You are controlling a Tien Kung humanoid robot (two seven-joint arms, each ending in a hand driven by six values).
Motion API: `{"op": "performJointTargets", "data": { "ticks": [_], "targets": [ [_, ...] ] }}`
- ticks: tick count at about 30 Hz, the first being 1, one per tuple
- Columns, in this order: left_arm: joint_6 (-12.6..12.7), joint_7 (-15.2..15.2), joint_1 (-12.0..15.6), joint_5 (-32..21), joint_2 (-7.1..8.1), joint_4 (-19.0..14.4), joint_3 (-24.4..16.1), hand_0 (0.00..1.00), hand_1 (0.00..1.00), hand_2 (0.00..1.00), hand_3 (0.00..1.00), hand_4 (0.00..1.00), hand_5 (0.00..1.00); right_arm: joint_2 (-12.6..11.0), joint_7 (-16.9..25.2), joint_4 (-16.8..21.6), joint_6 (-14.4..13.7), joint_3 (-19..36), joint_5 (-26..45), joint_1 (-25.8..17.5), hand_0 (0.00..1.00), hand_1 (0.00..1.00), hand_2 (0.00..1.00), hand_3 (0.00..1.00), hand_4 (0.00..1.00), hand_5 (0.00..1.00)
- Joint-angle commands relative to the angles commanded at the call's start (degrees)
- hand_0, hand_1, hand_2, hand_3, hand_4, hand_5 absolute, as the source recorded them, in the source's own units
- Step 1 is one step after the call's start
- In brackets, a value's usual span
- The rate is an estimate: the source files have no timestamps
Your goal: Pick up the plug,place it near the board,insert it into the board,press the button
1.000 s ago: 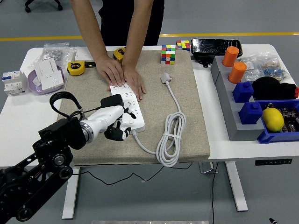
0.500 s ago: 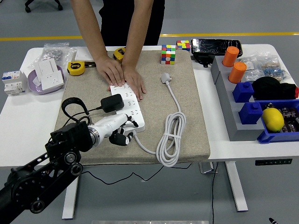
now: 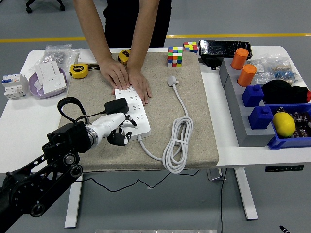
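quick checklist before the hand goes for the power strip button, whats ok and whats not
1. Black plug seated on the power strip: ok, it stands upright on it.
2. Strip steadied: ok, the person's hands press its far end.
3. Left hand at the strip's near end: ok.
4. Left hand free of the plug: ok, apart from it.
5. Button location: cannot tell, hidden by the hand.
6. White cable clear of the hand: ok.

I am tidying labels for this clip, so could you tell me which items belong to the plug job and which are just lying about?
Job: black plug, white power strip, left hand, person's hands steadying the strip.

Lying about: tape measure, Rubik's cubes, orange cups, lemon, blue bins.
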Motion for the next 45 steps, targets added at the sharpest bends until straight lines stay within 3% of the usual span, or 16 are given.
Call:
{"op": "performJointTargets", "data": {
  "ticks": [6, 31, 40, 44, 45],
  "targets": [
    [0.76, -0.54, -0.17, 0.44, -0.92, 1.52, 0.40, 0.159, 0.061, 0.155, 0.754, 0.396, 0.096, 0.04, -0.11, 0.00, 0.02, 0.06, -0.13, -0.11, 0.844, 0.754, 0.740, 0.774, 0.998, 0.909],
    [1.11, -0.77, -0.23, 1.22, -0.79, 2.51, 0.69, 0.160, 0.059, 0.152, 0.752, 0.394, 0.099, -0.10, -0.10, 0.00, 0.01, 0.16, -0.34, -0.26, 0.845, 0.755, 0.740, 0.773, 0.998, 0.908],
    [2.02, -1.50, 0.35, 2.87, -0.74, -1.06, -0.67, 0.162, 0.059, 0.150, 0.742, 0.391, 0.097, -0.08, -0.10, 0.00, 0.03, 0.05, -0.32, -0.37, 0.844, 0.754, 0.740, 0.773, 0.998, 0.908],
    [4.37, -3.25, 0.74, 3.99, -0.32, -4.21, -1.20, 0.162, 0.059, 0.150, 0.742, 0.391, 0.097, -0.06, -0.11, 0.00, 0.01, 0.02, -0.22, -0.31, 0.844, 0.754, 0.740, 0.773, 0.998, 0.908],
    [5.17, -3.87, 0.84, 3.89, -0.16, -4.84, -1.14, 0.230, 0.118, 0.198, 0.628, 0.388, 0.078, -0.06, -0.11, 0.00, 0.00, 0.03, -0.18, -0.28, 0.844, 0.754, 0.740, 0.773, 0.998, 0.906]
  ]
}}
